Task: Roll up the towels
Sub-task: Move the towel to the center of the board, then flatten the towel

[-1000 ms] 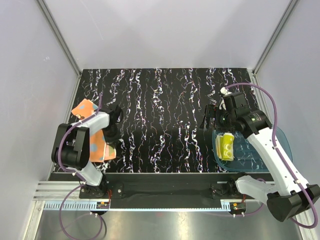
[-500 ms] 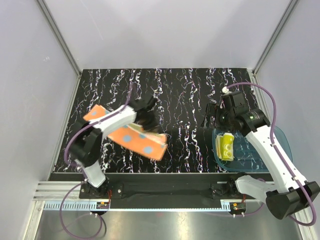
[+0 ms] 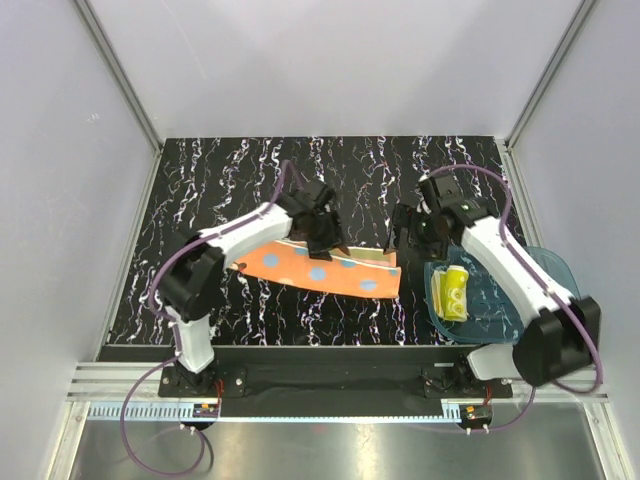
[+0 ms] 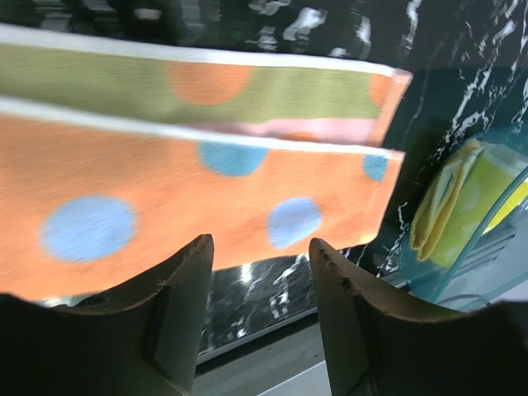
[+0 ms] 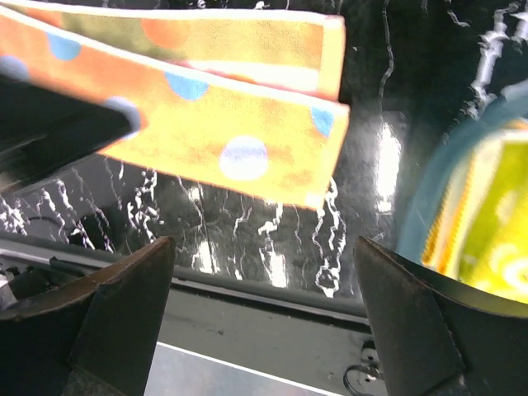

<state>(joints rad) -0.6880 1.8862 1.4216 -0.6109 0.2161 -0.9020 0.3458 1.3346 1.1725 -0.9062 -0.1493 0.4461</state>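
On the black marbled table a blue tray holds the rolled yellow towel; both claws spread

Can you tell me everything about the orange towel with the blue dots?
The orange towel is a soft cloth with light blue polka dots and a pale edge. It lies stretched out long and flat on the black marbled table, folded lengthwise, so an olive-coloured inner side with orange dots shows along its far edge. Its right end stops just short of the blue tray. The left gripper hangs over its far edge, jaws apart; whether it touches the cloth can't be told.
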